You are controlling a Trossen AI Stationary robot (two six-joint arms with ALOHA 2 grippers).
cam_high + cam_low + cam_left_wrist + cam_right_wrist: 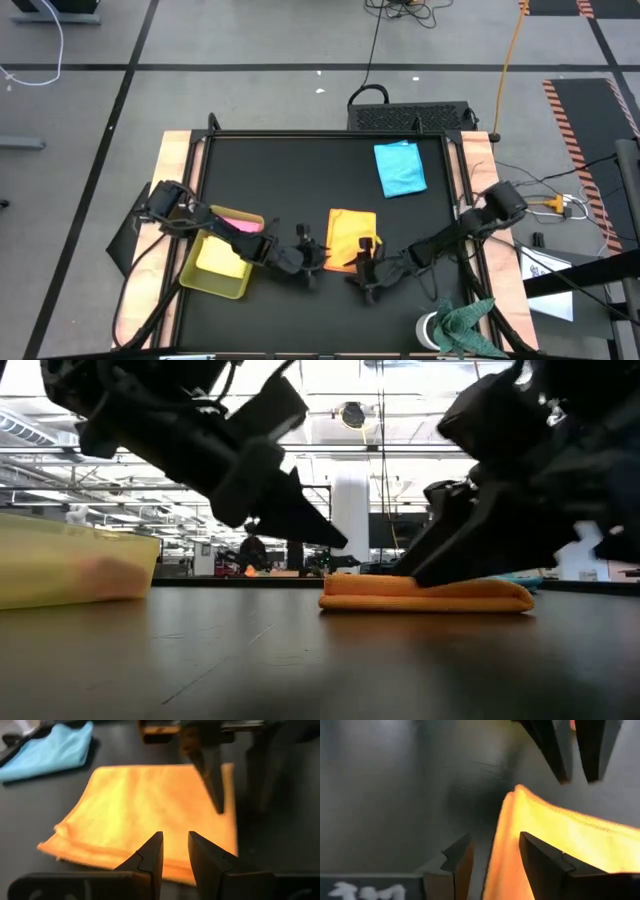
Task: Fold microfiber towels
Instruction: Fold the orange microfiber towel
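Orange towel (352,238) lay folded flat mid-tabletop (300,170), long axis running away from the arms; right gripper (492,857), jaws parted, straddled its near corner edge, while left gripper (175,852), jaws narrowly apart and empty, hung just beside its left edge.

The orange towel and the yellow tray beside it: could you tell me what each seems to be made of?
The orange towel looks like soft, matt, fuzzy cloth, probably microfiber: its folded layers sag and its edges are rounded. The yellow tray looks like translucent plastic with a smooth finish: light passes through its wall and something pinkish shows dimly through it in the low view.
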